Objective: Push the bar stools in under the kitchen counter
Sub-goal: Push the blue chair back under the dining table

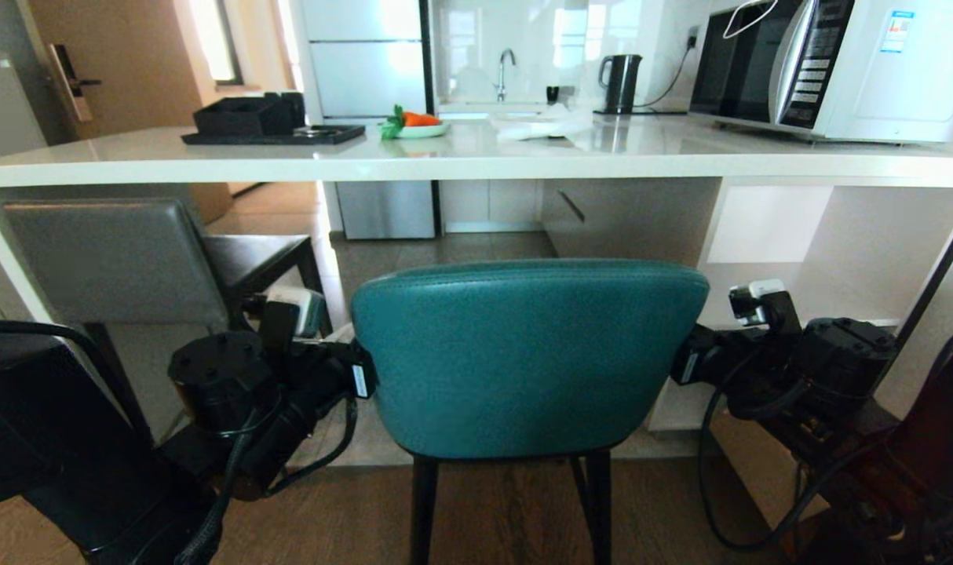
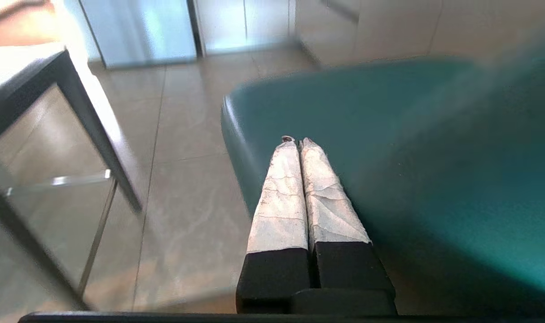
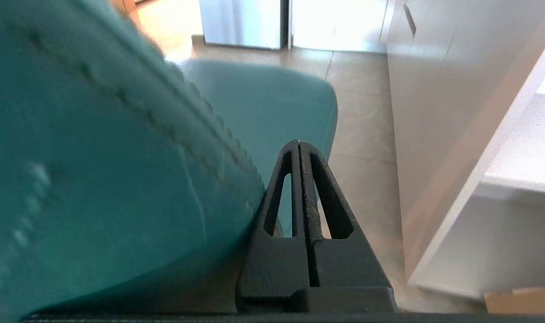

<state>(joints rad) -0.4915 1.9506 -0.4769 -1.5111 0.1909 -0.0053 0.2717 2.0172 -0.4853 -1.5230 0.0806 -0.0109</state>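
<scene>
Nearest, the teal stool (image 1: 527,357) stands centre before the counter (image 1: 476,161), its seat hidden behind its backrest and legs cut off at 6 o'clock. The left gripper (image 2: 299,142) at 9 o'clock and right gripper (image 3: 298,144) at 3 o'clock both have fingers pressed together, empty, flanking the backrest. Farther, at 10 o'clock, the grey stool (image 1: 119,263) sits partly under the counter; the microwave (image 1: 834,67) label is unreadable.

Black arms (image 1: 233,392) — looped cables, white-taped left pincer (image 2: 298,142).
</scene>
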